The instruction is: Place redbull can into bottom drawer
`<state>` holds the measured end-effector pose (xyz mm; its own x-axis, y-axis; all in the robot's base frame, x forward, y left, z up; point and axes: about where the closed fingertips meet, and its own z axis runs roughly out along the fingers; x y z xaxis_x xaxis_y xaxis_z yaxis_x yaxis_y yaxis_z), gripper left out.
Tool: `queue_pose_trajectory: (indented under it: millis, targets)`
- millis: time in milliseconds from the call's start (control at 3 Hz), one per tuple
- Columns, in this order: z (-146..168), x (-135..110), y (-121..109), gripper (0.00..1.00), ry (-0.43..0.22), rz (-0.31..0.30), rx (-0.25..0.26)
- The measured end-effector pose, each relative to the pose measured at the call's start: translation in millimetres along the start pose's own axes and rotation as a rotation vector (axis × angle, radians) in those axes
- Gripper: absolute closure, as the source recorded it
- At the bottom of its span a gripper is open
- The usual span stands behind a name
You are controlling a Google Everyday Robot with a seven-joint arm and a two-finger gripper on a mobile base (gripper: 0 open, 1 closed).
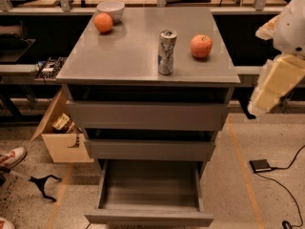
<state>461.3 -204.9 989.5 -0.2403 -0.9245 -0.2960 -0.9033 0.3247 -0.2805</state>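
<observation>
In the camera view, the can [167, 51] is seen standing upright on the grey tabletop [124, 56], right of centre and near the front edge, with nothing touching it. An apple [201, 46] lies near it on the right. An orange [103, 22] and a white bowl [110, 8] are set at the far left corner. The bottom drawer [148, 217] is pulled out below, while the middle drawer [150, 149] and top drawer [147, 116] sit further in.

The gripper [267, 94] is held to the right of the cabinet, well apart from the can. It is open.

The pick is judged not yet begun. So tall and slim a can could be tipped by a sideways approach, and the nearby apple could be nudged off the edge. If released too high, the can could topple or bounce out of the shallow drawer.
</observation>
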Motion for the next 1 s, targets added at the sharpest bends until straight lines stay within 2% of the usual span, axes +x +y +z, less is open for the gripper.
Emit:
queue_pose_trajectory:
  millis: [667,1000]
  targets:
    - [42,-65,-72,0.0,-0.135,0.114,0.053]
    - [82,-88,-102,0.0,-0.145,0.168,0.037]
